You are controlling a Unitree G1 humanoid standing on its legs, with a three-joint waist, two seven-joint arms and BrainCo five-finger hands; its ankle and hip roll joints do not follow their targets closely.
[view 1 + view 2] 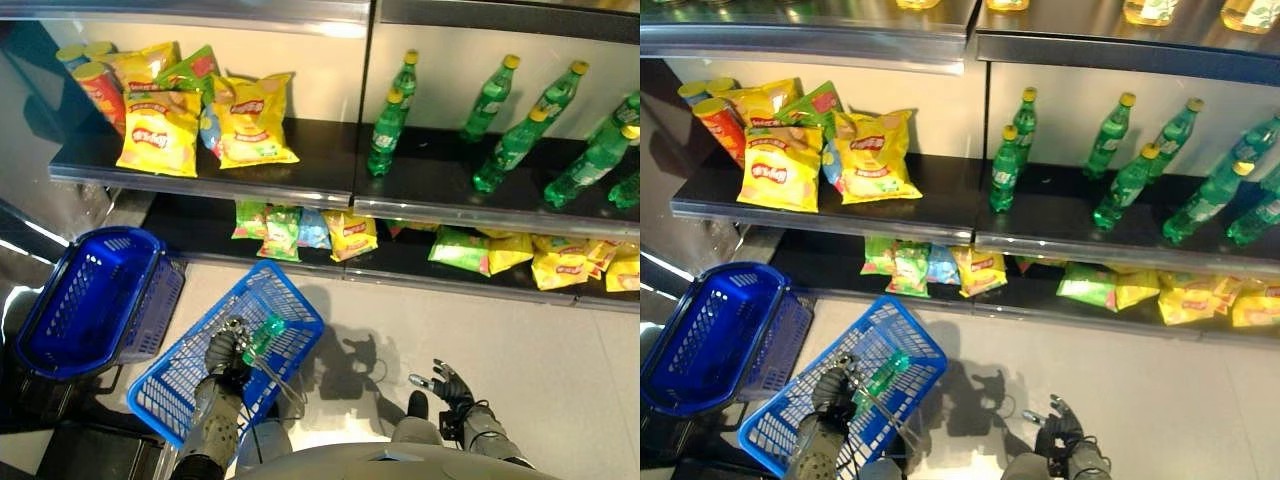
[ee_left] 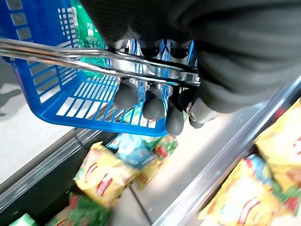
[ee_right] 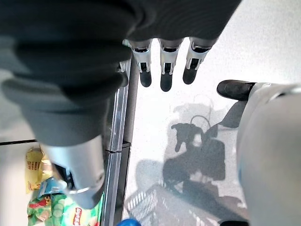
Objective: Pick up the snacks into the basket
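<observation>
Snack bags (image 1: 205, 115) lay at the shelf's (image 1: 330, 178) left end, bottles (image 1: 515, 140) right; one basket (image 1: 265, 300) stood on the floor (image 1: 520, 340) before it, another hung from my left hand.

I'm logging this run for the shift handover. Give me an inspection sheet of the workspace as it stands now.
Surface: pale floor before two dark shelves.
Job's things: blue basket hangs by its wire handle from the left robot hand, a green bottle inside; yellow and green snack bags on the upper shelf, more bags on the lower.
Clutter: green bottles on the upper shelf; second blue basket at left.
Robot hands: left curled round the handle; right robot hand open, empty, above the floor.
Cables: nothing seen.
Surroundings: nothing seen.
</observation>
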